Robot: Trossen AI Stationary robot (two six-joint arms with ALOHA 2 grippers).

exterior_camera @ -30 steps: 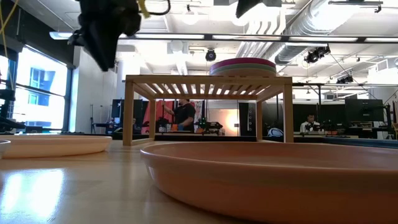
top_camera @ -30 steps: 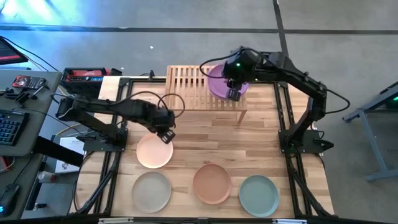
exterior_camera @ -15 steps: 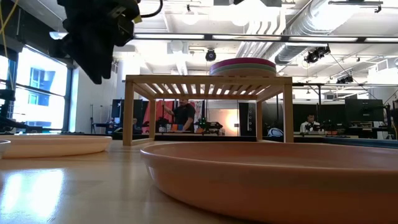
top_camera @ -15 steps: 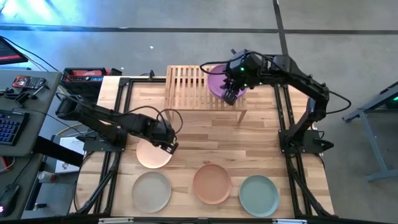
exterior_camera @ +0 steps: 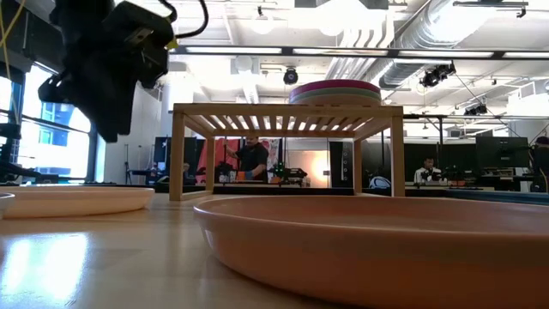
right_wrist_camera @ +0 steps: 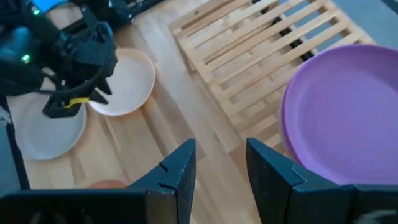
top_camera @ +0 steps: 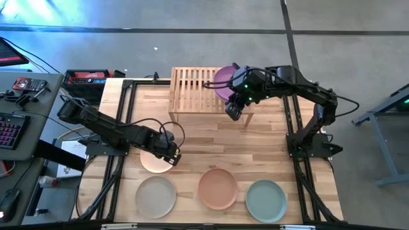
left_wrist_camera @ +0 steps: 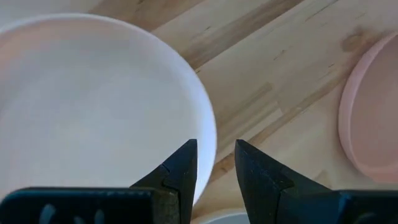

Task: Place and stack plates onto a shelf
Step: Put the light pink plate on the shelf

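A purple plate point(top_camera: 225, 82) tops a stack point(exterior_camera: 334, 91) on the right end of the light-wood shelf point(top_camera: 195, 89). A peach plate point(top_camera: 152, 161), a beige plate point(top_camera: 156, 196), a terracotta plate point(top_camera: 218, 188) and a grey-teal plate point(top_camera: 266, 200) lie flat on the table. My left gripper point(top_camera: 170, 155) is open above the peach plate's right rim point(left_wrist_camera: 208, 124), one finger on each side of it. In the low view it point(exterior_camera: 107, 133) hangs clear above that plate point(exterior_camera: 73, 199). My right gripper point(top_camera: 233, 110) is open and holds nothing, just off the shelf's near edge beside the purple plate point(right_wrist_camera: 348, 118).
The shelf point(exterior_camera: 287, 110) stands on short legs at the far middle of the table; its left half point(right_wrist_camera: 249, 56) is bare slats. The near row of plates leaves bare wood between it and the shelf. Black frame rails point(top_camera: 121, 121) run along both table sides.
My left gripper has moved toward the near edge and come down over the peach plate's right rim. My right gripper has drawn back from over the purple plate toward the near edge, past the shelf's front. The plates have stayed in place.
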